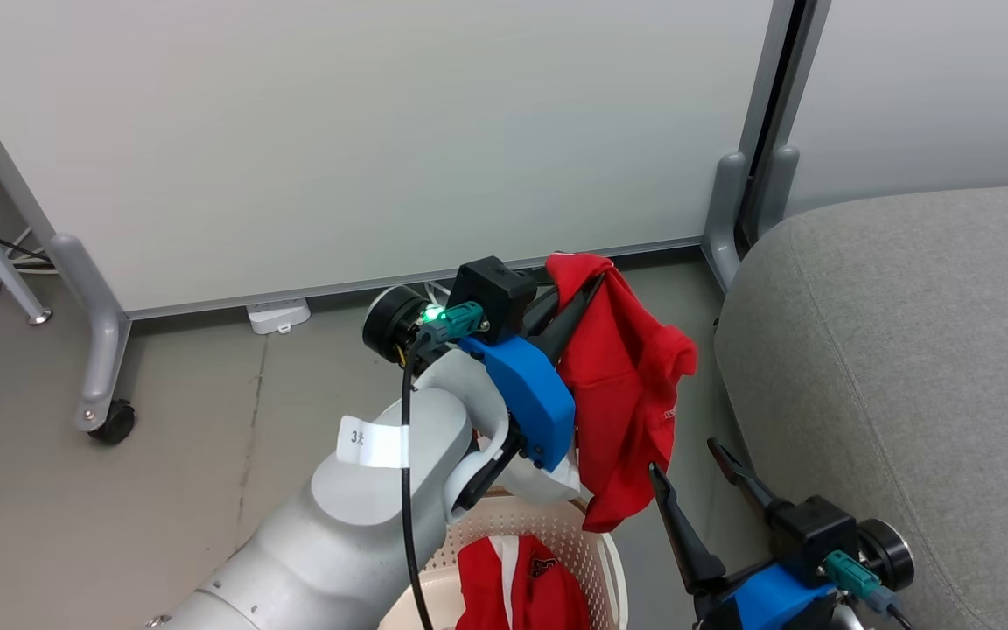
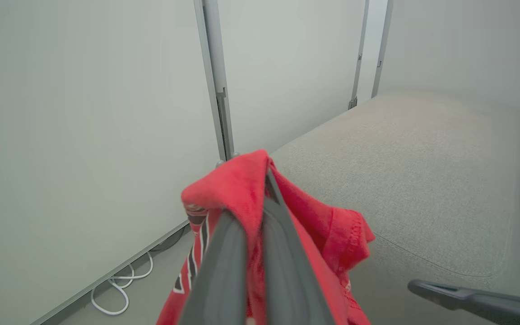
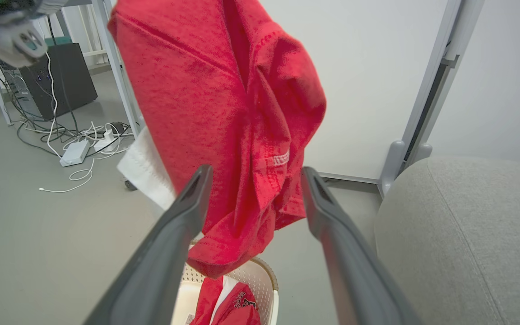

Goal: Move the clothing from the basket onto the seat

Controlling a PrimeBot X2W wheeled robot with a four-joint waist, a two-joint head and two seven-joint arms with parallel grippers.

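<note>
**Garment held aloft between basket and seat.** A bright red, soft knit sports garment (image 1: 622, 394) is held in the air by the left gripper (image 1: 593, 287). Its two long dark fingers are closed together on a bunched fold at the garment's top.

The cream-white perforated plastic basket (image 1: 596, 547) is seen at 6 o'clock of the garment in the head view. Whether the lowest hem touches the rim cannot be told. A second red garment with white trim (image 1: 513, 586) lies inside the basket.

The large grey fabric-upholstered seat (image 1: 906, 367) lies at 3 o'clock of the hanging cloth, near it but apart. The right gripper (image 1: 683, 457) is seen at 5 o'clock, just beside the lower hem, with its fingers spread apart and nothing held.

**Handling.** The cloth is judged light, limp and not fragile, and no shape is kept. A pinch on a gathered fold of several layers, as shown, is judged secure, whereas a single thin layer could slip out.

**Orientation.** The long axis runs from 12 to 6 o'clock, from the pinched fold down to the free hem, which points at the basket. One loose corner juts toward 3 o'clock.
</note>
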